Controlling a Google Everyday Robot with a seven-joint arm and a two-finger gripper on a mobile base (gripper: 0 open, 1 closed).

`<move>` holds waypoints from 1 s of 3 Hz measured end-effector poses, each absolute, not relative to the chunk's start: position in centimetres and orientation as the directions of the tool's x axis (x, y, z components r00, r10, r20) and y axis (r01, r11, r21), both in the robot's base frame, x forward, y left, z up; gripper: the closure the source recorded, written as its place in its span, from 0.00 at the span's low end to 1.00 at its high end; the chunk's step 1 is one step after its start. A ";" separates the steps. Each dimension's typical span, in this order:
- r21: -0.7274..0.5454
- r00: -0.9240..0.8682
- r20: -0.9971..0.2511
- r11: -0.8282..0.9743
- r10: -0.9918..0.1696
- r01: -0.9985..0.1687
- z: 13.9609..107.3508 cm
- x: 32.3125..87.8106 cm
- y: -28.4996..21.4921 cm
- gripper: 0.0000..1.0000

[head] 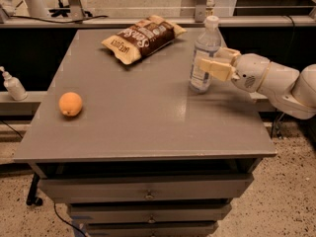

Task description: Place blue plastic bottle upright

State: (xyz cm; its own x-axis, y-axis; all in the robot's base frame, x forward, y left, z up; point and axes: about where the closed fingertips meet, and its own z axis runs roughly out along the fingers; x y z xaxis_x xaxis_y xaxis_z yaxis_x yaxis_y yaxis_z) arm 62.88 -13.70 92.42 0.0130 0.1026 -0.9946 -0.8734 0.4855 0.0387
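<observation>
Open fingers sit around the middle of the upright blue plastic bottle (207, 39), clear, pale-labelled, white-capped, on the table (148, 120).

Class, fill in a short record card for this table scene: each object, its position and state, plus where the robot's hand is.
surface: grey table with drawers below
bottle: blue plastic bottle, upright, white cap on top, standing far right on the table
hand: hand reaches in from the view's right, at the bottle's mid-height
bag: snack bag lying flat at the far edge, left of the bottle
fruit: orange near the left edge, apart from the rest
</observation>
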 end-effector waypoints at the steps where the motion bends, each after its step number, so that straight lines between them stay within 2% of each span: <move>1: 0.041 0.009 -0.995 0.490 0.100 -0.871 92.1 62.7 -14.0 0.00; 2: 0.041 0.007 -0.995 0.493 0.096 -0.869 91.9 62.5 -14.2 0.00; 3: 0.018 0.001 -0.999 0.507 0.037 -0.862 91.6 62.3 -15.8 0.00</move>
State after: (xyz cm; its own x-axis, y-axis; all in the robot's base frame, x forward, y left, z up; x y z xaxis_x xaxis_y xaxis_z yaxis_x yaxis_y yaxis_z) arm 62.25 -15.76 91.63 0.0006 0.0367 -0.9993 -0.8617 0.5071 0.0181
